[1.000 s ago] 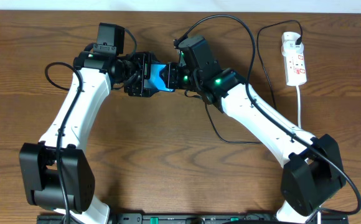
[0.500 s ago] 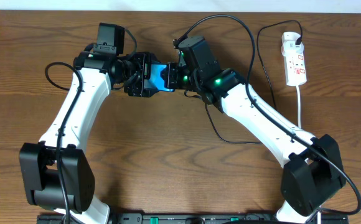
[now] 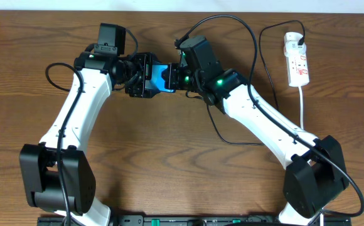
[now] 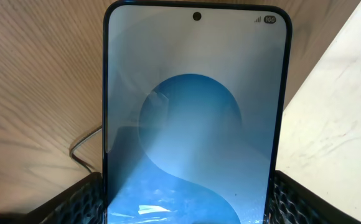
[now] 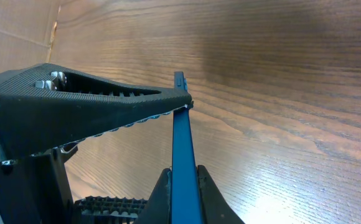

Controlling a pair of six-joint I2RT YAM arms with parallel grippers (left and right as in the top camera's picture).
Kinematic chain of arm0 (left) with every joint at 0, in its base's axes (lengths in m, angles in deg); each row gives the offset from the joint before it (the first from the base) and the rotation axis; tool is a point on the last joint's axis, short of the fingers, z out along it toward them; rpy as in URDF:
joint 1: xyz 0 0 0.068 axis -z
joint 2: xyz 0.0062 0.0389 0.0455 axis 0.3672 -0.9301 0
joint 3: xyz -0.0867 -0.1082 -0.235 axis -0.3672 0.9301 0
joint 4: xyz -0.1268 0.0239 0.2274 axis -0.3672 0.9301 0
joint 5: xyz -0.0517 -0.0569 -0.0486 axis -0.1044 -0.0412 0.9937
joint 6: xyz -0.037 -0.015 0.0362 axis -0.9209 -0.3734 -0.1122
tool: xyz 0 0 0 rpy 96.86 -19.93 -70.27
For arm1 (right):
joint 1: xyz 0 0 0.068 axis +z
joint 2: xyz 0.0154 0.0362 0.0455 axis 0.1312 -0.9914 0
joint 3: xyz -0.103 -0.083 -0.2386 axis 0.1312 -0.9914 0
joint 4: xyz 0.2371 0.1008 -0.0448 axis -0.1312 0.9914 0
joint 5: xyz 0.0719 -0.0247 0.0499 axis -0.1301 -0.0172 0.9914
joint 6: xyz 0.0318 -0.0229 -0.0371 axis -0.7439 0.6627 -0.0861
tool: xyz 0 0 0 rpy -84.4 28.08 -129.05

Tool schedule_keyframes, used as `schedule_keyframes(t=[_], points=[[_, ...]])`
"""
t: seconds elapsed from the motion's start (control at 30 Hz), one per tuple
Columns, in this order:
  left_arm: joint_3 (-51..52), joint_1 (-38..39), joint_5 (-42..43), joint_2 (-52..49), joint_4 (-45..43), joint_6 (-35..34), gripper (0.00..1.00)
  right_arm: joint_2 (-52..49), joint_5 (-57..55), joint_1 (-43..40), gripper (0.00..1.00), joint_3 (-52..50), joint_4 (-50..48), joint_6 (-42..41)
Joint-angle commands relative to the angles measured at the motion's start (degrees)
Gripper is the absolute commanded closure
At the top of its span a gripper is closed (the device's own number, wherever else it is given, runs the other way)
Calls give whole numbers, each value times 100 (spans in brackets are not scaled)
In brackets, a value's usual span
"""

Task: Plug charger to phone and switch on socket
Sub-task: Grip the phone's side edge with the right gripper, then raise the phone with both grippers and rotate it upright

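Note:
The phone (image 3: 162, 76), with its blue screen, is held above the table between both grippers. My left gripper (image 3: 145, 76) is shut on its long edges; in the left wrist view the phone (image 4: 193, 112) fills the frame between the two fingers (image 4: 187, 208). My right gripper (image 3: 181, 79) is shut on the phone's other end; the right wrist view shows the phone (image 5: 182, 137) edge-on, pinched between the fingers (image 5: 185, 186). The black charger cable (image 3: 226, 16) loops behind the right arm; its connector tip is hidden. The white socket strip (image 3: 297, 59) lies at the far right.
The socket's white cord (image 3: 302, 107) runs toward the front of the table. The black cable (image 3: 232, 142) also curls across the table under the right arm. A thin cable (image 4: 84, 144) lies on the wood below the phone. The left gripper's finger (image 5: 93, 112) crosses the right wrist view.

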Motion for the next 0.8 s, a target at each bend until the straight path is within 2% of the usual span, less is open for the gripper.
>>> schedule_keyframes(t=[0.0, 0.1, 0.27, 0.5, 0.6, 0.7, 0.77], points=[[-20, -20, 142, 129, -2, 33, 77, -55, -90, -57, 99, 66, 31, 52], [-20, -20, 140, 129, -2, 33, 55, -52, -90, -146, 99, 66, 31, 52], [-20, -20, 142, 129, -4, 33, 30, -42, -13, -358, 99, 66, 44, 52], [-20, -20, 142, 129, -4, 35, 13, -42, 61, -581, 99, 66, 83, 52], [-20, -20, 142, 129, -7, 33, 2, -42, 98, -660, 99, 66, 116, 55], [-20, -20, 140, 129, -7, 55, 1, -42, 105, -730, 99, 66, 116, 55], [-20, -20, 140, 129, -127, 374, 1, -15, 111, -809, 99, 66, 90, 55]])
